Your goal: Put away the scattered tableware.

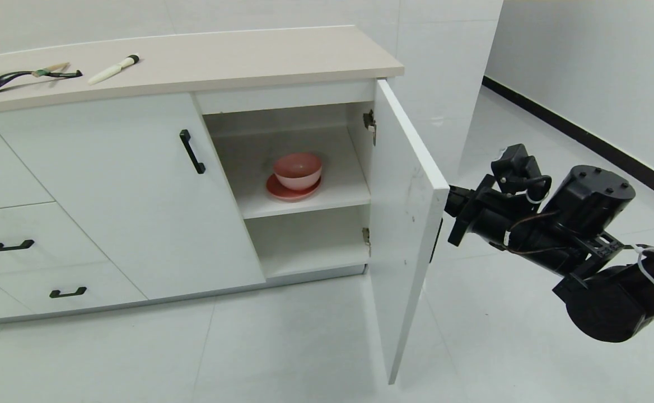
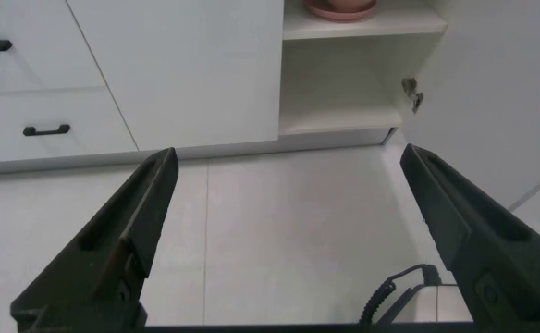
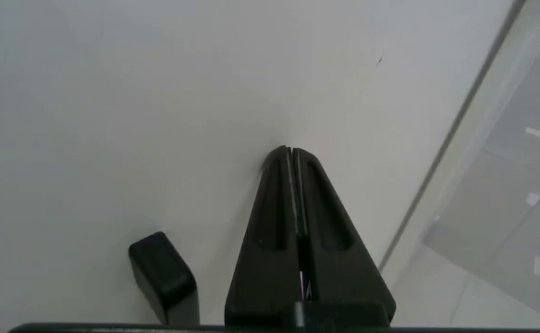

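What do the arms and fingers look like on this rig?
Right arm: matte black, fat cylindrical joint housings, thin white and dark cables looped outside, white ties. Left gripper and right gripper: flat black fingers tapering to the tips.

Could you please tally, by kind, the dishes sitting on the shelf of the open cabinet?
Pink deep round bowl: 1
Pink flat round plate: 1
Total: 2

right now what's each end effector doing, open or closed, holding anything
Left end effector: open, empty, above the floor.
Right end effector: closed, empty, tips at the open cabinet door.
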Available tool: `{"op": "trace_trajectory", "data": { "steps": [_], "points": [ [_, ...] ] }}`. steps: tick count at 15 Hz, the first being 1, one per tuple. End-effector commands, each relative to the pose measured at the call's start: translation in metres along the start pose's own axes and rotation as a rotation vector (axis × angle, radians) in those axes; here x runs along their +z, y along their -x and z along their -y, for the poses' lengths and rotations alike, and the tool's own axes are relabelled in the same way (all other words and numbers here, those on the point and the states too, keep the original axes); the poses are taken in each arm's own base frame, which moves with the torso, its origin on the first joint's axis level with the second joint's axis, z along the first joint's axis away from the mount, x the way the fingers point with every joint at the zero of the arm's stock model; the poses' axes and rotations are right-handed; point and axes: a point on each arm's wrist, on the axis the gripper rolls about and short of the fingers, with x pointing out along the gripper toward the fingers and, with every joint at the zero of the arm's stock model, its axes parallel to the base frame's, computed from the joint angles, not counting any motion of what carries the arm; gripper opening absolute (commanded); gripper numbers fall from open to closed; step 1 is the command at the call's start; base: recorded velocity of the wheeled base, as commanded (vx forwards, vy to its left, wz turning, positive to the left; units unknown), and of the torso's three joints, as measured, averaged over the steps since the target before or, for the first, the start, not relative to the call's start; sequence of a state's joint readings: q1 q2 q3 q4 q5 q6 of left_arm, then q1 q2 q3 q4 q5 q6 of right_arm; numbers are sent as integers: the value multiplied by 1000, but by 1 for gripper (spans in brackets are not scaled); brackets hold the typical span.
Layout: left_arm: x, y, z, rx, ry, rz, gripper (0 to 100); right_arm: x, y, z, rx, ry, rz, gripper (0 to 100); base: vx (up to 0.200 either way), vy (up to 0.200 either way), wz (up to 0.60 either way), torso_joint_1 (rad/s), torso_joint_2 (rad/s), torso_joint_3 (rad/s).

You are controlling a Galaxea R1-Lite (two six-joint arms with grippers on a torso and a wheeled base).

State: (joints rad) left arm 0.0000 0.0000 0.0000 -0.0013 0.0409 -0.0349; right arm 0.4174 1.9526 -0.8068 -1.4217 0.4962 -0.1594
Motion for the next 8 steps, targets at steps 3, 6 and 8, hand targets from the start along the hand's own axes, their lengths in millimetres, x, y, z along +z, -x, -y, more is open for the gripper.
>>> {"op": "trace_trajectory", "data": {
  "steps": [3,6,8],
  "points": [
    [0,0,0,-1,0,0,100,0,-15,-8,32,-1,28,0,0,0,0,0,0,0],
    [0,0,0,1,0,0,100,-4,-31,-25,86,-21,46,0,0,0,0,0,0,0],
    [0,0,0,-1,0,0,100,-5,-39,-26,94,-18,61,0,0,0,0,0,0,0]
  ]
}}
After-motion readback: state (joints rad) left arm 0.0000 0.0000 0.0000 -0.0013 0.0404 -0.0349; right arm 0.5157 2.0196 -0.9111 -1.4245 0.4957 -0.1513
